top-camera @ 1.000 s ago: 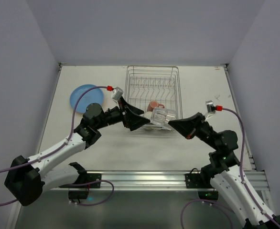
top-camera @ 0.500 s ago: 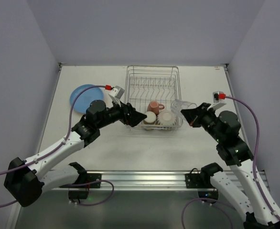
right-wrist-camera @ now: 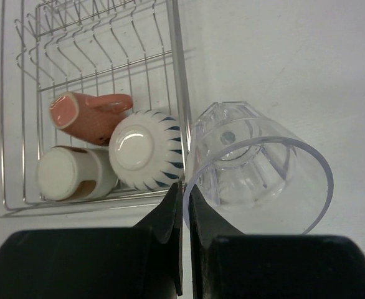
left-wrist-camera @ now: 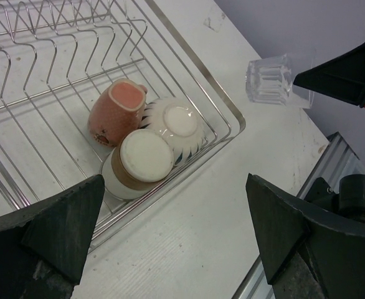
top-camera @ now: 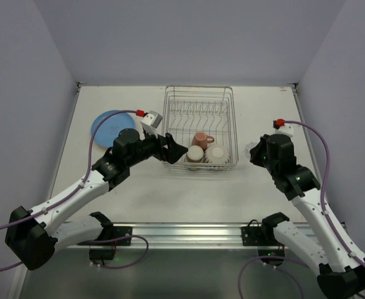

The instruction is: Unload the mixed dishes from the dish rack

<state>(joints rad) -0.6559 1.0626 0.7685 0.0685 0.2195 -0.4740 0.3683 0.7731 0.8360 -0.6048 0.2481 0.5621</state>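
Note:
The dish rack is a silver wire basket in the middle of the table. At its near end lie a pink cup, a brown-banded white cup and an upturned cream ribbed bowl. My right gripper is shut on the rim wall of the clear glass tumbler, held on its side just right of the rack. My left gripper stands wide open with nothing in it, above the table at the rack's near left corner. A blue plate lies flat left of the rack.
Side walls close in on the table left and right. A metal rail runs along the near edge by the arm bases. The right gripper and tumbler hang over bare table between the rack and the right wall.
My right gripper has carried the tumbler from above the rack's near end and off to the right. The left gripper has drawn back a little from the rack, still open.

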